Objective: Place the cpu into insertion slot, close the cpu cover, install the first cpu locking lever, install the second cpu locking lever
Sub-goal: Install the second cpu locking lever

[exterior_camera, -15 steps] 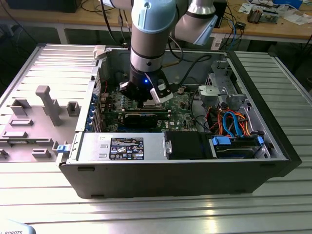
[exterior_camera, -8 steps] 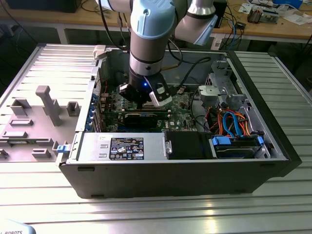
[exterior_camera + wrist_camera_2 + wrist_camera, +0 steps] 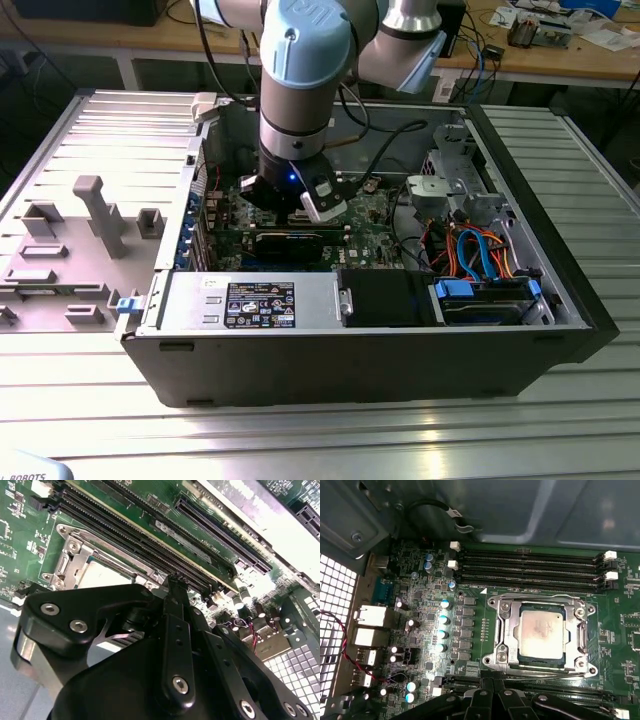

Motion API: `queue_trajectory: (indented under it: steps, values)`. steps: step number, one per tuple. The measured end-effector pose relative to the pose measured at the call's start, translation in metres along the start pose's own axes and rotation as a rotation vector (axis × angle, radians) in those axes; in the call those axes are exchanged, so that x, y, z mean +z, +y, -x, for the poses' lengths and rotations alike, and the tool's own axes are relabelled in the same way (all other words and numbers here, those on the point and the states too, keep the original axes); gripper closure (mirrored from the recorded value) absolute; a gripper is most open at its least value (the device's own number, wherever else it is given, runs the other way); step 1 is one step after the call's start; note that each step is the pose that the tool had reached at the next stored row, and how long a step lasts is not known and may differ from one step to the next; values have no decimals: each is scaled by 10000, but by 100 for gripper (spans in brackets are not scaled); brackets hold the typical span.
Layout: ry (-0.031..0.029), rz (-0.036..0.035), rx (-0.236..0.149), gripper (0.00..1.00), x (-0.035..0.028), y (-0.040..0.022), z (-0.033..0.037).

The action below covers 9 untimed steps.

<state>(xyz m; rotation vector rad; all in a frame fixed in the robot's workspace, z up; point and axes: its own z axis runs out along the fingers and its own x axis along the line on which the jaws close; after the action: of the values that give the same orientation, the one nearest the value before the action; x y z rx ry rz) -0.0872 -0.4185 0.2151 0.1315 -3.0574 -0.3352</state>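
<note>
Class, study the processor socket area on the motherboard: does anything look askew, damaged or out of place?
Nothing stands out. The cpu lies flat and square in the insertion slot, with the cpu cover framing it evenly.

No print can be read for certain. A black label [image 3: 259, 304] on the silver housing [image 3: 190, 300] in the exterior view carries white lines and symbols too small to tell, and the arm's blue cap [image 3: 305, 45] bears a raised emblem. In the first wrist view, faint marks lie on the cpu [image 3: 541, 632], and tiny white lettering dots the green board [image 3: 620, 607].
</note>
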Motion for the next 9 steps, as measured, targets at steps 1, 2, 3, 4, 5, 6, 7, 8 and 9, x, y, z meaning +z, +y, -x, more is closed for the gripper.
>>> queue_trajectory:
  steps: [1,2,3,4,5,6,7,8,9]
  values:
    - [0,3,0,88,0,0,0]
    - [0,5,0,88,1,0,0]
    - [-1,11,0,88,2,-1,0]
    - [-3,14,-1,88,3,-1,0]
    - [-29,20,-8,88,9,-2,-2]
    - [-72,15,-17,88,13,-2,-18]
    - [-99,13,-22,88,16,-1,-24]
    - [-116,30,-28,88,19,-2,-30]
    - [-121,37,-29,88,22,-2,-29]
